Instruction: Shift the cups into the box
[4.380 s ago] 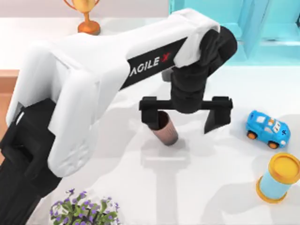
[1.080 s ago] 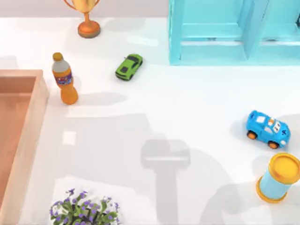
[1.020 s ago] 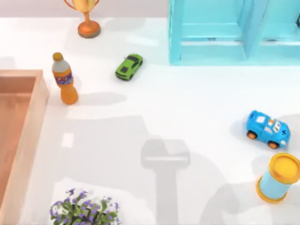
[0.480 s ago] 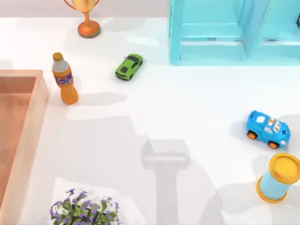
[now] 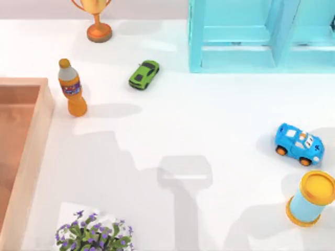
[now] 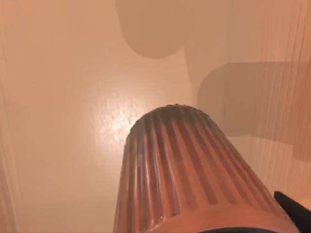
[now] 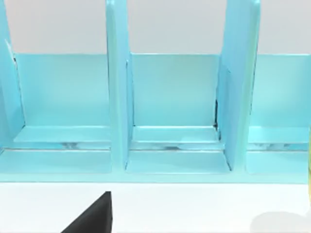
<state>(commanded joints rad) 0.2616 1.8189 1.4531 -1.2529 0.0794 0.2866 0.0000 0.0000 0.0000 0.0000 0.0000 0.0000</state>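
A dark reddish-brown ribbed cup (image 6: pixel 184 170) hangs close in the left wrist view, its narrow base toward the tan wooden floor of the box (image 6: pixel 58 121). Its shadow falls apart from it on that floor, so it is off the floor. My left gripper is shut on the cup, and one black fingertip (image 6: pixel 296 213) shows beside its rim. In the top view the box (image 5: pixel 32 151) lies at the table's left edge. A dark fingertip (image 7: pixel 92 216) of my parked right gripper shows in front of the turquoise shelf unit (image 7: pixel 155 111).
On the white table stand an orange bottle (image 5: pixel 72 94) beside the box's wall, a green toy car (image 5: pixel 144 74), a trophy (image 5: pixel 97 21), a blue toy car (image 5: pixel 299 144), a light-blue cylinder with yellow ends (image 5: pixel 311 198) and a purple-flowered plant (image 5: pixel 94 232). The turquoise shelf unit (image 5: pixel 256 36) stands at the back right.
The left arm, earlier over the table's middle with its gripper open at the brown cup, has left the top view with the cup. Over the last second its shadow on the table has slid left.
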